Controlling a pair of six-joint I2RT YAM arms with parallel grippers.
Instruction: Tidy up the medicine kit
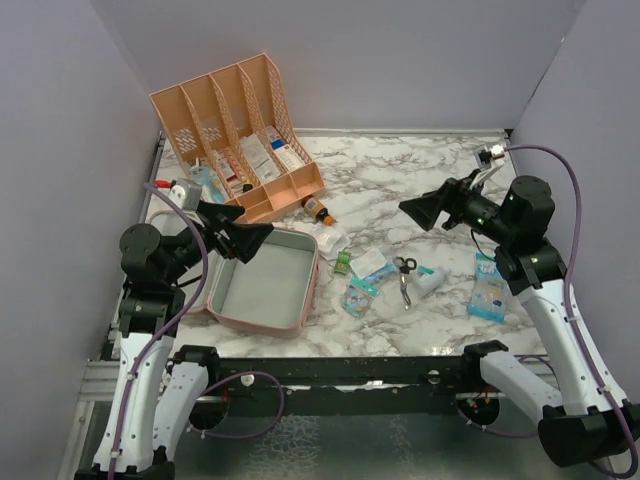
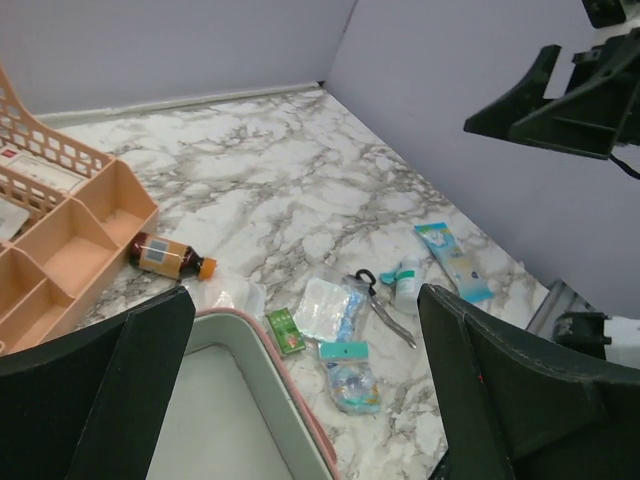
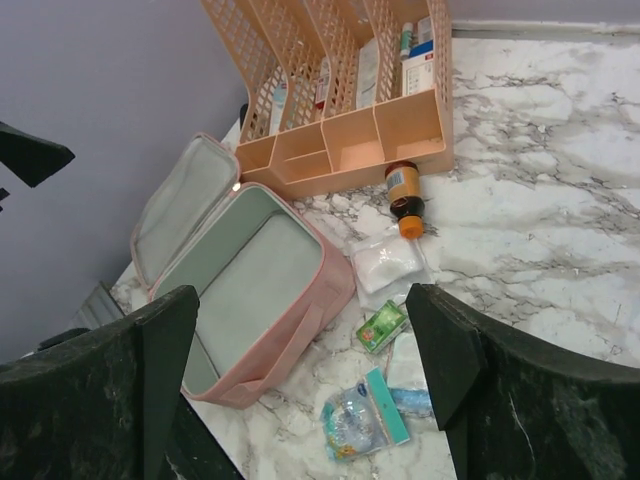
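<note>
From the overhead camera we see the medicine kit [image 1: 262,285] lying open on the marble table [image 1: 420,170], at about 7 o'clock from the table's middle. Its lid is folded back toward 9 o'clock and its pale grey-green lining faces up. The left gripper [image 1: 252,240] hangs above the kit's far-left corner with its fingers spread wide, released and clear of the case. The right gripper [image 1: 413,213] is in the air at about 3 o'clock, pointing toward 9 – also spread wide and grasping nothing.

The peach slotted organizer [image 1: 240,130] stands at 11 o'clock, just beyond the kit, with boxes in its rear slots. A brown bottle [image 1: 318,210] with an orange cap lies on its side just beside the organizer's front corner. Toward 3 o'clock from the kit sits a loose scatter: a clear pouch [image 1: 326,238], a small green packet [image 1: 343,262], blue-and-white sachets [image 1: 360,295] and scissors [image 1: 403,278]. A blue tube pack [image 1: 488,288] lies well apart, near the table's right edge, under the right arm.
</note>
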